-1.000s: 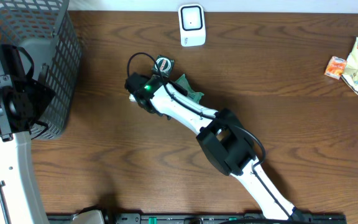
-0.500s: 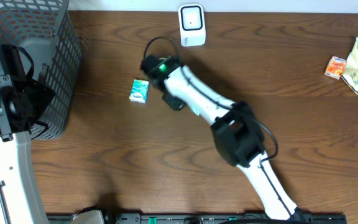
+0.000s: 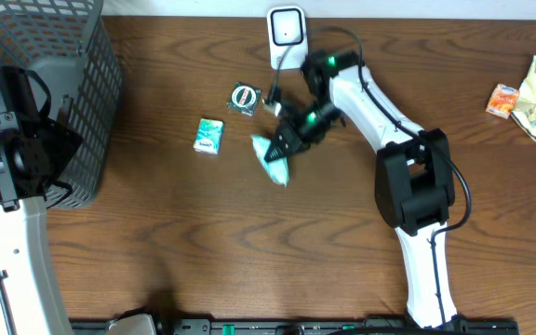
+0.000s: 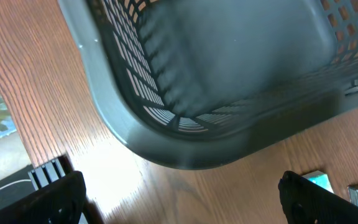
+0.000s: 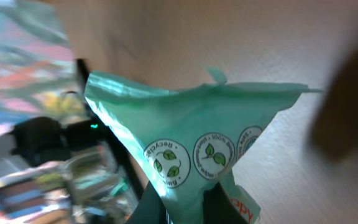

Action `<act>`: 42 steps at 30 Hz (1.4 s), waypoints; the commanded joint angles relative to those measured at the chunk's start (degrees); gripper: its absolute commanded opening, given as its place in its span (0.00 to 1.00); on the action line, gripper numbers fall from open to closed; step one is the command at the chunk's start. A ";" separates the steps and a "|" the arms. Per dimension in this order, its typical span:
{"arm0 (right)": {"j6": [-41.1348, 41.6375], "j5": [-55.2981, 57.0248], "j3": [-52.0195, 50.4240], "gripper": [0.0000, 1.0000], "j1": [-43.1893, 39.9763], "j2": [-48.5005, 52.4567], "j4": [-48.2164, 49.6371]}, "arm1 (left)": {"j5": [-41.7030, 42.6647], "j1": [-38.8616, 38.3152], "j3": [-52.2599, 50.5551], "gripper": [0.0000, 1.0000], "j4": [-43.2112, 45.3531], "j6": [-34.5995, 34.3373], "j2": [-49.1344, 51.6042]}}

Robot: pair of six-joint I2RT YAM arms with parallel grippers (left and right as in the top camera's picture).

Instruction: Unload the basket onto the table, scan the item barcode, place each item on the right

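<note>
Right tool [image 3: 291,133] of mine is pinched shut on the green pouch [image 3: 274,156], which sticks out from its tip over the brown surface [image 3: 249,242]. The white scanner [image 3: 287,37] stands near, just past this tool. A small teal box [image 3: 208,135] lies off to its side. My left tool [image 4: 182,202] is wide open with nothing in it, right beside the grey basket [image 4: 166,143].
</note>
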 commanded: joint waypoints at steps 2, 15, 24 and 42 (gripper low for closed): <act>-0.85 -11.08 -9.62 0.02 -1.70 -0.13 4.90 | -0.57 0.31 -0.11 0.98 -0.15 -0.50 -0.42; 16.33 19.76 -5.75 0.32 -11.93 -0.15 1.55 | -0.57 0.31 -0.11 0.98 -0.15 -0.50 -0.42; 10.62 20.52 6.01 0.37 -11.04 -0.15 -11.85 | -0.57 0.28 -0.11 0.98 -0.15 -0.50 -0.42; 24.30 43.19 2.23 0.01 5.99 -0.13 -4.76 | -0.57 0.31 -0.11 0.98 -0.15 -0.50 -0.42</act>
